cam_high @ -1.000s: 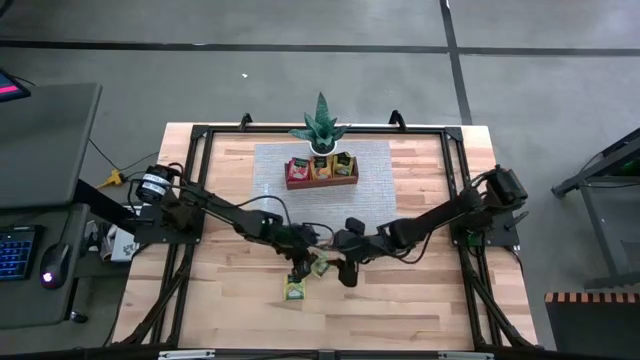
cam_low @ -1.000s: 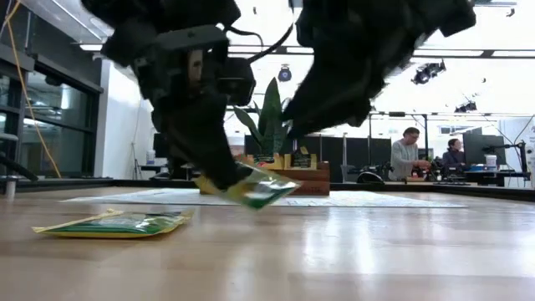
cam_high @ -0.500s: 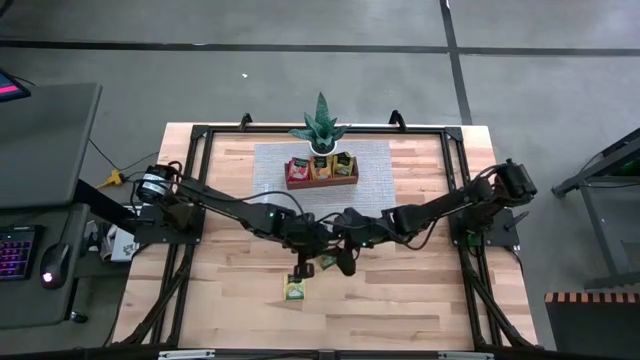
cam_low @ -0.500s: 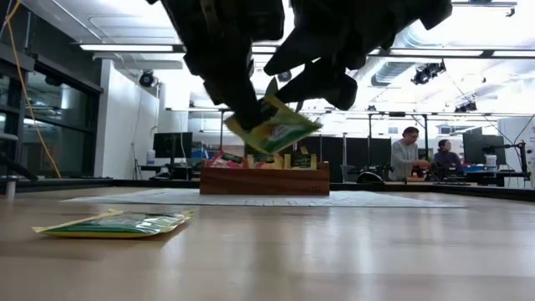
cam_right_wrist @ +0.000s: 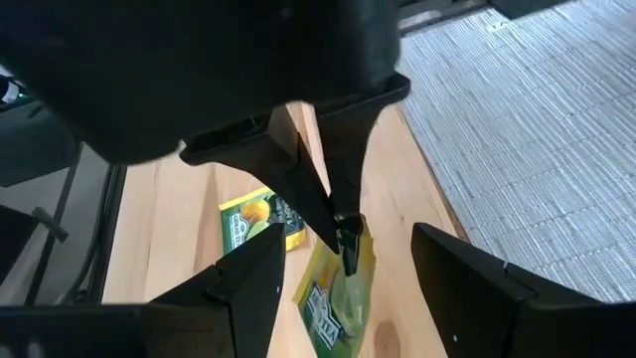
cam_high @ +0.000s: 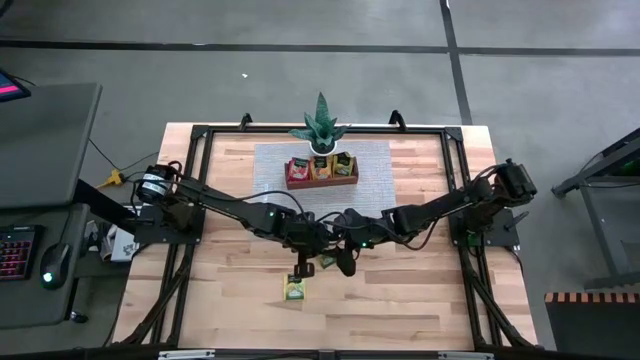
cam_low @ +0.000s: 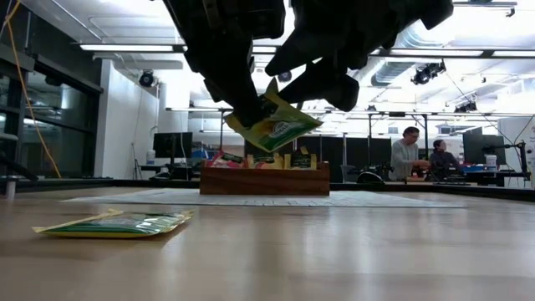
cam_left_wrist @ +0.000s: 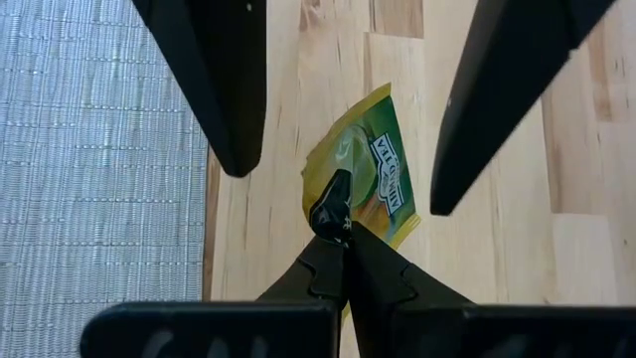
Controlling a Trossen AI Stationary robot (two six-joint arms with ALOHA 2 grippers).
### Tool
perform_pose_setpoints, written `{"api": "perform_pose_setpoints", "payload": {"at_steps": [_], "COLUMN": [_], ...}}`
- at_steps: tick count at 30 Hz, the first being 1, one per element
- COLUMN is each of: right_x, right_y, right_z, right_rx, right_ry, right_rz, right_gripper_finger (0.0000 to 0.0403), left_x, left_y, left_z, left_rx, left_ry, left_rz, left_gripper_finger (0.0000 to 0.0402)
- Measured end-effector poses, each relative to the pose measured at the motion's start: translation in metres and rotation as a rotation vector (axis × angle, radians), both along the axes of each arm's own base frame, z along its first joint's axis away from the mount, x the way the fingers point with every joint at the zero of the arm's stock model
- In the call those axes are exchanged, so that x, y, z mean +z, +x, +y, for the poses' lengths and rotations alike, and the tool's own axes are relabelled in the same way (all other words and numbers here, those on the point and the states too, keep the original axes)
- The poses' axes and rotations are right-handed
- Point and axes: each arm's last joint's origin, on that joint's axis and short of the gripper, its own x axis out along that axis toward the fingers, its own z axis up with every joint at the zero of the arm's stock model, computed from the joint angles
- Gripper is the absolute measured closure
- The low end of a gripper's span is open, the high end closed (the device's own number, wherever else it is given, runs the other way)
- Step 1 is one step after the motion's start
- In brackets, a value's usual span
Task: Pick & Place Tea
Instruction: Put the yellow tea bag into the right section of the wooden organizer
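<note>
Fig. Handover of a tea packet above the table, mid-air.

Left gripper: fingers fully closed, tips pinching one corner of a yellow-green tea packet. Packet hangs off the tips, tilted, clear of the wood in the low view. Right gripper: fingers spread wide, one on each side of the packet, nothing held. Its two fingers show in the left wrist view flanking the pinched corner, apart from it.

Step in hand (judged): pass packet L→R, or R re-grips it. To do it well, R fingers should close on the packet's free body, below the L tips, not on the L tips themselves; L lets go only once R has a firm pinch. Packet is thin and floppy, so a squeeze near an edge may slip; aim for the flat middle, approx.

Second tea packet lies flat on the table, nearer the front edge than both grippers, well apart from the fingertips; not yet handled.

Room: wooden tray with packets standing in its compartments sits on the grey mat beyond the fingers, potted plant just behind it. Between fingers and tray the path looks open. Whether any compartment has free space cannot be told from the high view. The plant's leaves overhang the tray's far side: approach from the near side, high, then descend.
</note>
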Motion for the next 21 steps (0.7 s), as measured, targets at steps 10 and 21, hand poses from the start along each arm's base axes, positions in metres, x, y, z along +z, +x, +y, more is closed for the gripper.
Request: {"api": "perform_pose_setpoints", "payload": {"at_steps": [10,21], "right_x": [-0.0005,-0.0003], "right_y": [-0.0002,-0.0001], "right_z": [0.0000,-0.0001], "right_rx": [-0.003,0.010], "right_ry": [0.004,-0.011], "right_rz": [0.007,0.004], "right_gripper_finger": [0.0233,0.0302], "left_x": [0.0002,0.0011], "left_y": [0.0003,0.0015], "left_z": [0.0000,0.0001], "left_rx": [0.003,0.024], "left_ry": [-0.001,-0.001], "left_rz": [-0.003,-0.020], "left_gripper_finger": [0.0401,0.0401]}}
